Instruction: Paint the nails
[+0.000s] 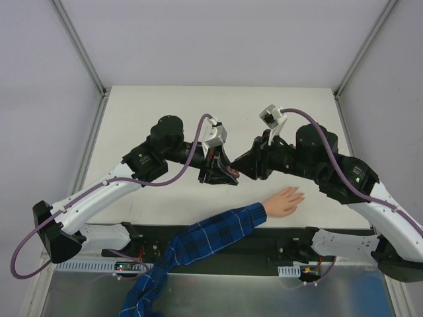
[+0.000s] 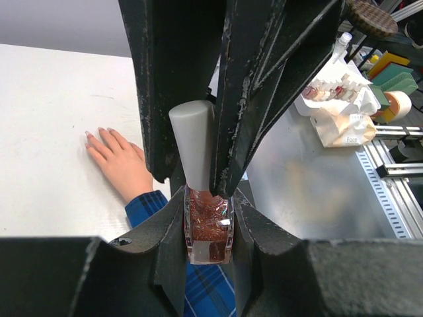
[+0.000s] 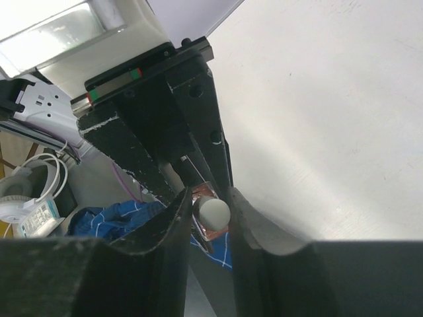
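- White tabletop between grey walls carries a pale peach hand, palm down near the front edge, in a blue-and-white plaid sleeve.
- Nails: tiny pinkish tips, seen by the left wrist camera and, small, overhead.
- Left gripper clamps a small glass bottle of reddish glitter.
- Right gripper pinches its grey cap.
- Sleeve's lower end is cut off.

White table here, and flat on it near the front edge, right of centre, a pale peach hand, palm down, plaid sleeve trailing off near-left
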Controlling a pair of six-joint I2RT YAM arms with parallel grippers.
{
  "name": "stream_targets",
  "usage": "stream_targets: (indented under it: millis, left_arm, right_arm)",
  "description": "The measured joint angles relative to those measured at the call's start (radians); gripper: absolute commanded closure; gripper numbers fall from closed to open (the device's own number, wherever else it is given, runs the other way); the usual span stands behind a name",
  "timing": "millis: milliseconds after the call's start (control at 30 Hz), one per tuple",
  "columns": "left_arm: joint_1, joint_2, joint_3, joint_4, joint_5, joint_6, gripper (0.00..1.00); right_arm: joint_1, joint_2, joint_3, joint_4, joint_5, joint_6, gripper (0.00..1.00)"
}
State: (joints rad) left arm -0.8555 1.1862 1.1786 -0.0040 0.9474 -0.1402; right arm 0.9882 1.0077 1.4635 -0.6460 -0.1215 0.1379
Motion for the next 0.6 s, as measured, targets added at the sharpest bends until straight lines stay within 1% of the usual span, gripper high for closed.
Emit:
stream_targets:
  millis: [100,200,600]
  left_arm:
    - [0.0,0.0,-0.004,0.001,0.003,0.0,1.0]
    - [0.0,0.0,-0.01,0.004,0.005,-0.001,1.0]
    - [0.006,0.002,-0.016,0.006,0.011,-0.001,1.0]
  right_arm:
    - [0.001,0.002,0.0,0.006,-0.006,-0.001,0.93]
    - [0.0,0.002,0.0,0.004,-0.006,-0.002,0.99]
    - [0.001,-0.012,0.0,-0.002,0.023,-0.013,1.0]
